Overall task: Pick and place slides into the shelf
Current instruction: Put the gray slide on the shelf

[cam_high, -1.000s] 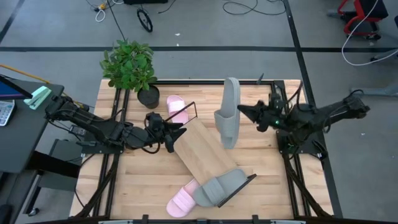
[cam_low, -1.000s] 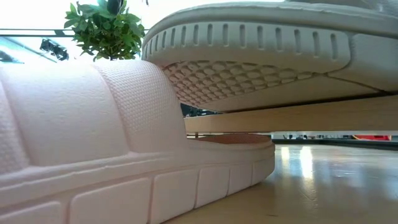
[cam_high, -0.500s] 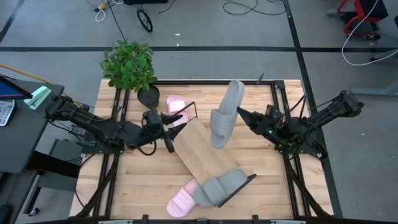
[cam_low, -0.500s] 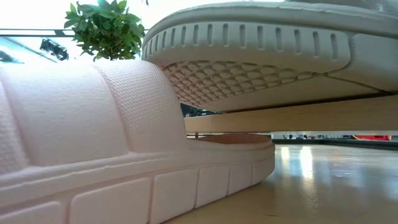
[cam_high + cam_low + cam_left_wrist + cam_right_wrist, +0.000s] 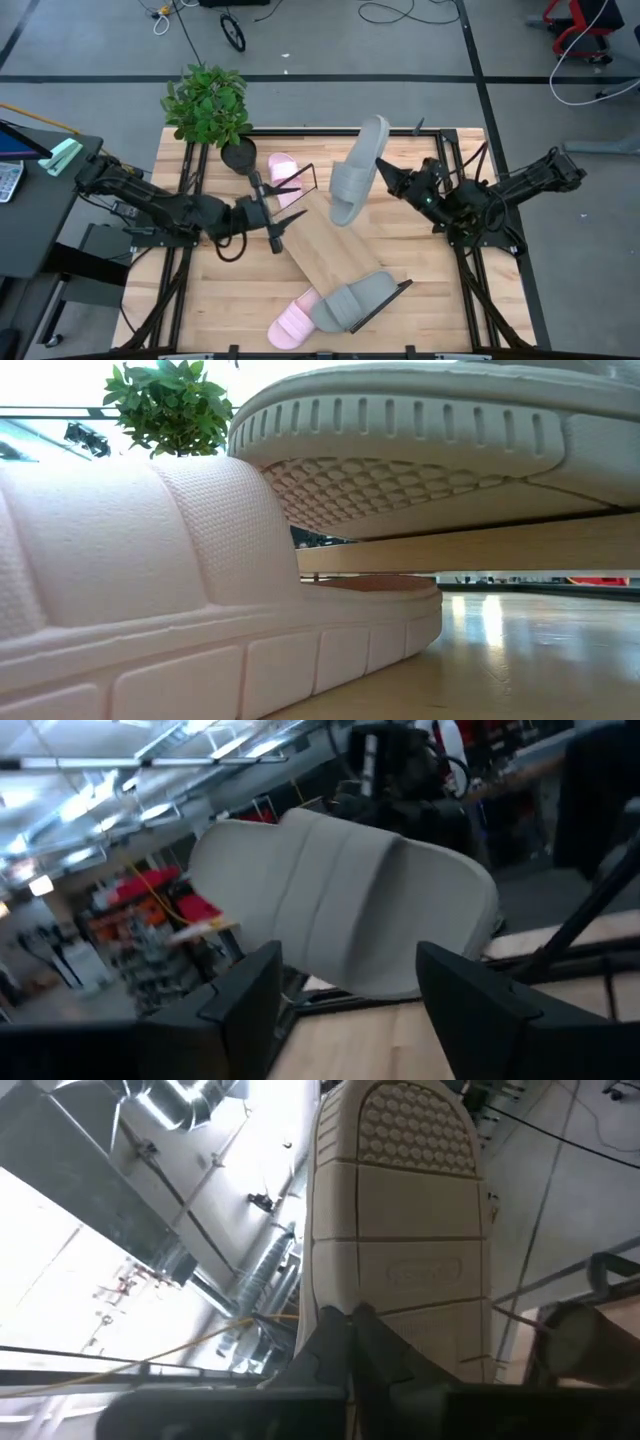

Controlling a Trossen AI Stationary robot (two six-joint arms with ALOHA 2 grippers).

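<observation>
My right gripper (image 5: 393, 180) is shut on a grey slide (image 5: 355, 170), lifted over the table's far middle, above the far end of the shelf (image 5: 325, 245), a light-wood board lying diagonally. My left gripper (image 5: 270, 213) stands open at that far end, touching nothing. In the left wrist view its fingers (image 5: 240, 1010) frame the held grey slide (image 5: 340, 910). One pink slide (image 5: 283, 172) lies by the plant pot. Another pink slide (image 5: 295, 322) and a second grey slide (image 5: 355, 300) lie at the shelf's near end, the grey one partly over the pink. My right gripper pinches the grey slide between its two fingers at its side edge (image 5: 374, 172), about mid-length, coming level from the table's right. The ribbed sole (image 5: 400, 1230) faces the wrist camera. The slide is lifted clear and tilted, its upper end toward the far edge.
A potted plant (image 5: 208, 105) stands at the far left corner. Dark wire frames (image 5: 305, 180) rise at the shelf's ends. In the low view the near pink slide (image 5: 130, 580) and the grey sole (image 5: 430, 450) above it fill the picture. Bare tabletop (image 5: 430, 290) lies near right.
My right gripper has carried the grey slide toward the table's left, over the shelf's far end, tipping it so its lower end swings left. My left gripper has risen slightly, turned, and opened wider.
</observation>
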